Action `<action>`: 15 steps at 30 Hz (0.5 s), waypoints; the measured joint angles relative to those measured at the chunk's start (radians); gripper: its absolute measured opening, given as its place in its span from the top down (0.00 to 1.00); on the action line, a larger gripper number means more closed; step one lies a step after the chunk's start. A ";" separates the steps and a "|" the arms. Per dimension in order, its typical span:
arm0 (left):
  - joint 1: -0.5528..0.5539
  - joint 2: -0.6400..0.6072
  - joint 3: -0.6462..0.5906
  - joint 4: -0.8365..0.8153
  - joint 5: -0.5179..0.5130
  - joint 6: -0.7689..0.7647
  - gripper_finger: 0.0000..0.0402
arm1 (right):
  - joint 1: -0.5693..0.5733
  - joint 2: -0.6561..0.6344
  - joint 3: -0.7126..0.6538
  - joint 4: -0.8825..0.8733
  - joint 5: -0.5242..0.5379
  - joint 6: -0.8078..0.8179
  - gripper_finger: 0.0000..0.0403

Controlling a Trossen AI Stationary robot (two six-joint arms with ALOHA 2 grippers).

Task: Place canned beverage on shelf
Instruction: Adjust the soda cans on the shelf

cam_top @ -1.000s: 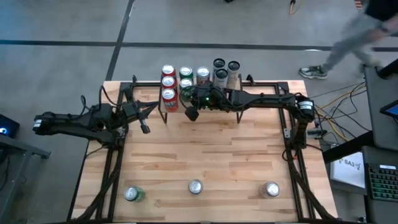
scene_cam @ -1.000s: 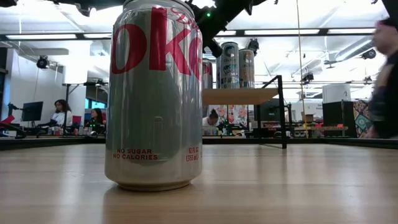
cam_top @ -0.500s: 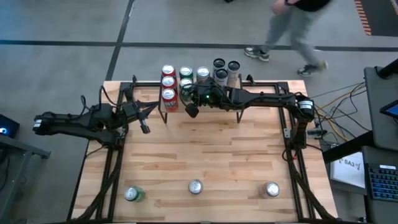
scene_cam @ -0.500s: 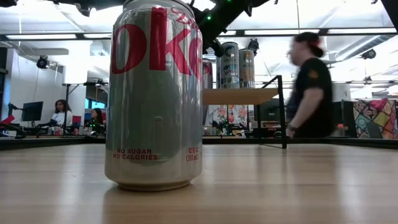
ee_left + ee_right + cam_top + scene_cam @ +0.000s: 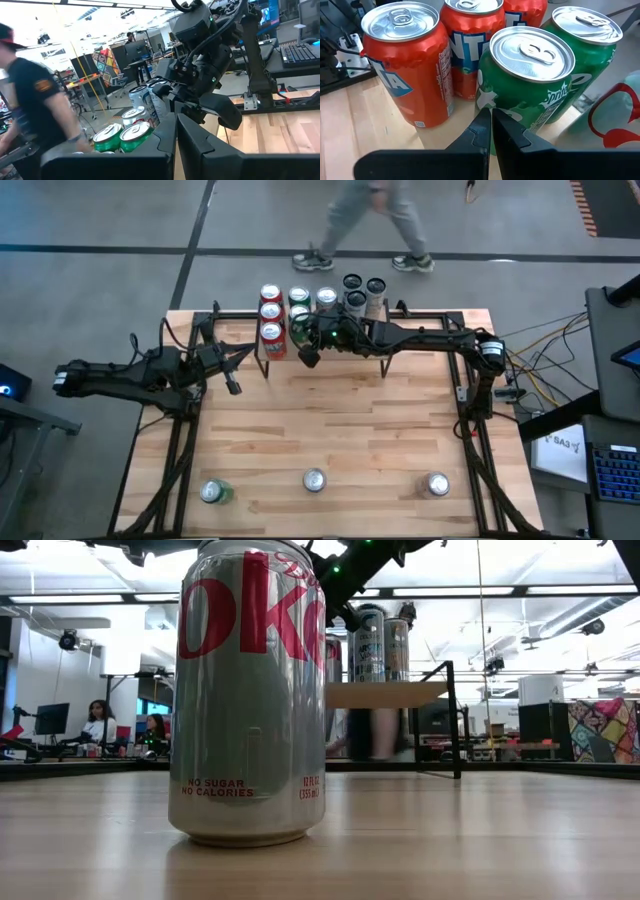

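Observation:
The shelf point(image 5: 390, 348) stands at the table's far middle and carries several cans upright: orange ones point(image 5: 405, 65), green ones point(image 5: 530, 75), a silver one point(image 5: 326, 300) and dark ones point(image 5: 356, 292). My right gripper point(image 5: 308, 359) is shut and empty. It hovers at the shelf's near edge, with its fingertips point(image 5: 489, 120) just in front of the nearest green can. My left gripper point(image 5: 232, 386) is shut and empty, and waits above the table left of the shelf. Three more cans stand by the near edge: green point(image 5: 212, 492), silver point(image 5: 314, 480) and silver point(image 5: 437, 484). My right gripper's shut fingertips point(image 5: 485, 116) stand close to the lower near side point(image 5: 506, 116) of the front green can, coming slanting down from the table's right. Whether they touch the can I cannot tell.
In the low view, the middle silver can point(image 5: 248, 690) fills the foreground, with the shelf point(image 5: 385, 693) behind it. A person's legs point(image 5: 365, 220) show on the floor beyond the far edge. Bare tabletop point(image 5: 340, 425) lies between the shelf and the near cans.
A person has walked along the floor beyond the table's far edge, from right to left. Neither arm has visibly moved, and the cans stand as before.

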State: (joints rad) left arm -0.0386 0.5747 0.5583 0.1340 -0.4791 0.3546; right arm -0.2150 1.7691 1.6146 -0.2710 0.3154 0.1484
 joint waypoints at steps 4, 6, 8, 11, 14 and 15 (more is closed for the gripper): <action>0.000 0.000 0.000 0.000 0.000 0.000 1.00 | 0.010 -0.009 -0.001 -0.002 0.000 -0.010 0.98; 0.000 0.000 0.000 0.000 0.000 0.001 1.00 | 0.021 -0.027 -0.001 -0.008 0.001 -0.006 0.98; 0.000 0.000 0.000 0.000 0.000 0.001 1.00 | 0.038 -0.052 -0.001 -0.021 -0.005 0.007 0.98; 0.000 0.000 0.000 0.006 0.000 0.000 1.00 | 0.070 -0.093 -0.001 -0.055 -0.009 0.009 0.98; 0.000 0.000 0.000 0.027 0.000 -0.014 1.00 | 0.108 -0.136 -0.001 -0.086 -0.009 0.009 0.98; 0.000 0.000 0.000 0.033 0.000 -0.022 1.00 | 0.122 -0.152 -0.001 -0.100 -0.009 0.009 0.98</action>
State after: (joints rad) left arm -0.0387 0.5747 0.5587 0.1673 -0.4789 0.3327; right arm -0.0927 1.6174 1.6138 -0.3708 0.3069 0.1577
